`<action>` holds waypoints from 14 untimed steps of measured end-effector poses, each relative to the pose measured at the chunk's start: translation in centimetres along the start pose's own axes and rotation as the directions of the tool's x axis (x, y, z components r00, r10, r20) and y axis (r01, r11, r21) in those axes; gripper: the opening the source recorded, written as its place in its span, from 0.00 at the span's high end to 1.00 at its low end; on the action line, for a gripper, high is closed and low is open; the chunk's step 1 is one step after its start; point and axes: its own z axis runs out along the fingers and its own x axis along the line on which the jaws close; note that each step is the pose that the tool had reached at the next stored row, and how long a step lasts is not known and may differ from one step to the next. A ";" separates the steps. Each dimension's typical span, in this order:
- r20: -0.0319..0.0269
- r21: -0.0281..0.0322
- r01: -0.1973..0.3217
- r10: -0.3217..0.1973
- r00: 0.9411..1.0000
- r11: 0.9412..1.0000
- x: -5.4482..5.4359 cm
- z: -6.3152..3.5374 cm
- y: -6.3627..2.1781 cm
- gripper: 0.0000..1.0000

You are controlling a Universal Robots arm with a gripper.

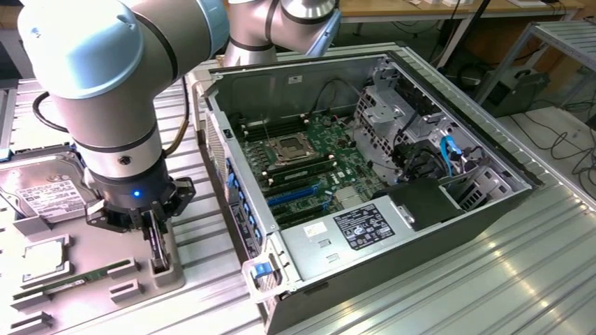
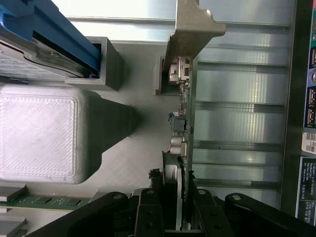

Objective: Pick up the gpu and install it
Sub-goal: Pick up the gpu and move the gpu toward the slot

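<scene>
Standing on edge in a grey holder, at the exterior view's left of the computer case, the gpu lies directly under the end effector. Wrist view: end effector clamps the gpu; long axis runs toward its silver bracket.

We see gpu only edge-on in wrist view, fan side hidden; one end goes behind gripper, itself cut by picture edge. In exterior view, arm covers part of hard drive, also cut at exterior view's left. Print on label inside computer case too small for us to read
</scene>
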 end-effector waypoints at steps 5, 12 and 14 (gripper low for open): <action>0.000 0.000 0.000 0.000 1.000 1.000 0.0 0.00 0.00 0.72; 0.000 0.000 0.000 0.000 1.000 1.000 0.0 -0.99 0.02 0.72; 0.000 0.000 0.000 0.000 1.000 1.000 0.1 -1.66 0.04 0.72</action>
